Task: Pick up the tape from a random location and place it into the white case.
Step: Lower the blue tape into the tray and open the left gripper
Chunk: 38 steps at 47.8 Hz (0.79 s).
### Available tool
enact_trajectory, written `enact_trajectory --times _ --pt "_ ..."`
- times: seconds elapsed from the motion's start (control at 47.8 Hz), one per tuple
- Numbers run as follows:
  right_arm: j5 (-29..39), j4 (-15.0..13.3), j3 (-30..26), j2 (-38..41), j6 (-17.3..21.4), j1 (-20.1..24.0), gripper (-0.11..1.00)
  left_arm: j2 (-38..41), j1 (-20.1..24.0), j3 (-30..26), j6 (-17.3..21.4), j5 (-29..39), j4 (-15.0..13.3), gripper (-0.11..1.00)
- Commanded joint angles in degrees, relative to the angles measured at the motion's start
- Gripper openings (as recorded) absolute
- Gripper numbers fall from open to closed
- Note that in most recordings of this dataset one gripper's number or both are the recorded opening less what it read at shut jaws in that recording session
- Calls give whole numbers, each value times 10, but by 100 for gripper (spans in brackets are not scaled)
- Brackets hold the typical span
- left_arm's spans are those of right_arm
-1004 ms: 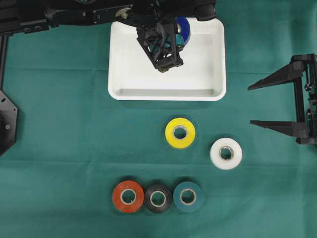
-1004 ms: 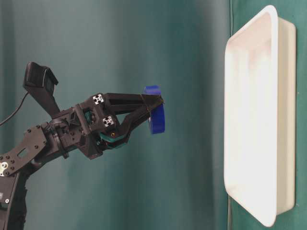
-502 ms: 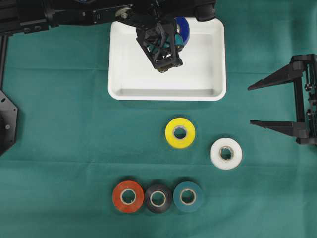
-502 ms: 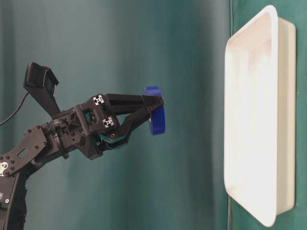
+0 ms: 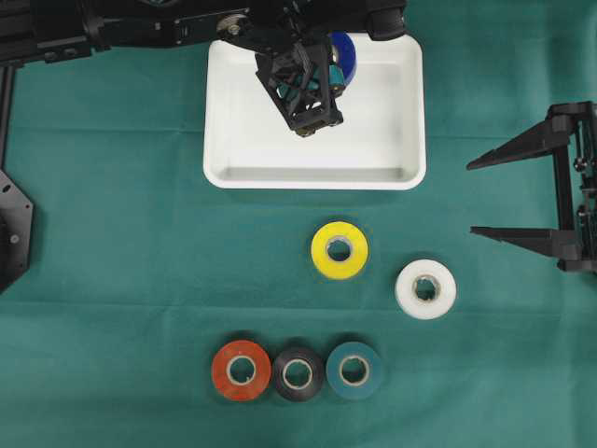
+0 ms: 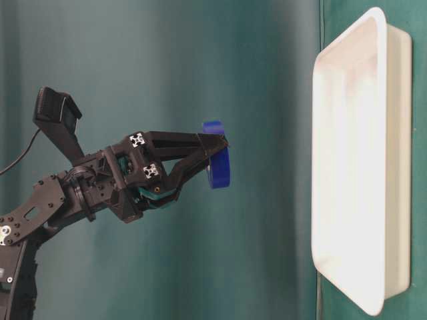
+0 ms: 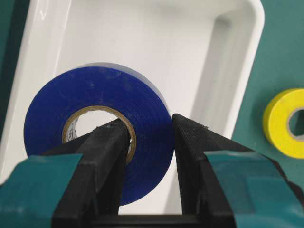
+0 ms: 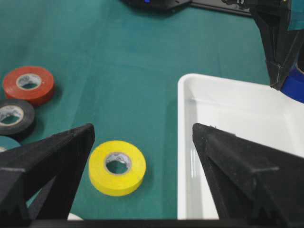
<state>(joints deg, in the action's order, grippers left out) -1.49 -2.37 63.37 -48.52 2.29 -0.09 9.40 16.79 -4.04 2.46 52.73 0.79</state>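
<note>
On the green cloth [image 5: 121, 233]: six tape rolls in all. Five lie flat, cores upward: yellow roll [image 5: 340, 249], white roll [image 5: 426, 289], and a touching row of red roll [image 5: 242, 370], black roll [image 5: 298, 373] and teal roll [image 5: 355, 371]. The sixth, the blue tape [image 7: 97, 123], is held roughly flat, core axis near upright, gripped through its wall by the left gripper [image 7: 149, 137], one finger inside the core, one outside. It hangs above the far part of the white case [image 5: 410, 121], one item, apparently clear of its floor. From overhead the blue roll is mostly hidden behind the gripper. Right gripper [image 5: 485, 198]: one, jaws spread wide, holding nothing, well apart from the case; its body is cut off at the frame edge.
</note>
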Motion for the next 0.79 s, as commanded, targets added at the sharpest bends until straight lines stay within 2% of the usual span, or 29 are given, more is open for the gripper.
enact_trajectory --times 0.0,0.335,0.774 --pt "-2 0 -16 2 -1 -1 92 -17 1 -6 0 -2 2 23" --pt "-2 0 -16 2 -1 -1 92 -11 3 4 -1 -12 2 23" --pt "-2 -1 -15 7 -1 -1 92 19 12 62 -2 -97 2 23"
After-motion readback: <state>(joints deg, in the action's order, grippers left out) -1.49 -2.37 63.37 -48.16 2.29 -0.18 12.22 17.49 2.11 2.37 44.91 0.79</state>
